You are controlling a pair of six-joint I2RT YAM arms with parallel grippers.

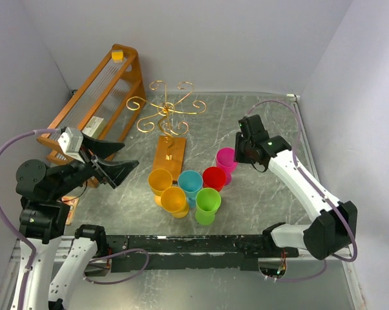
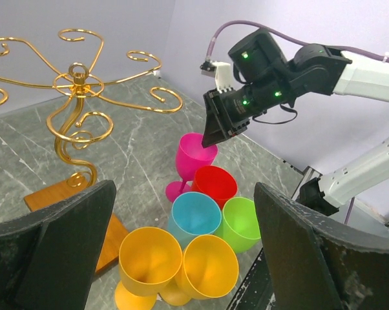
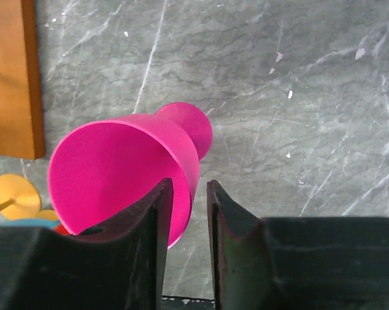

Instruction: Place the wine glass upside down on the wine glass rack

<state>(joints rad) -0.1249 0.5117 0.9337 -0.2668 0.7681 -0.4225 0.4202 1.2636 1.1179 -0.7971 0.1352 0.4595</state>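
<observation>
A magenta wine glass (image 1: 225, 158) (image 2: 196, 155) (image 3: 117, 168) stands upright on the grey table, at the right end of a cluster of coloured glasses. My right gripper (image 1: 237, 154) (image 2: 211, 137) (image 3: 188, 194) straddles its rim: one finger is inside the bowl, the other outside, and a narrow gap still shows beside the wall. The wine glass rack (image 1: 165, 111) (image 2: 75, 84), gold wire on a small wooden base (image 1: 169, 157), stands behind the cluster with nothing hanging on it. My left gripper (image 1: 120, 163) (image 2: 183, 194) hovers wide open left of the glasses.
Two orange glasses (image 1: 160, 181) (image 1: 174, 199), a blue one (image 1: 190, 183), a red one (image 1: 214, 177) and a green one (image 1: 207, 203) crowd together left of the magenta glass. A slanted orange wooden shelf (image 1: 97, 97) stands at the back left.
</observation>
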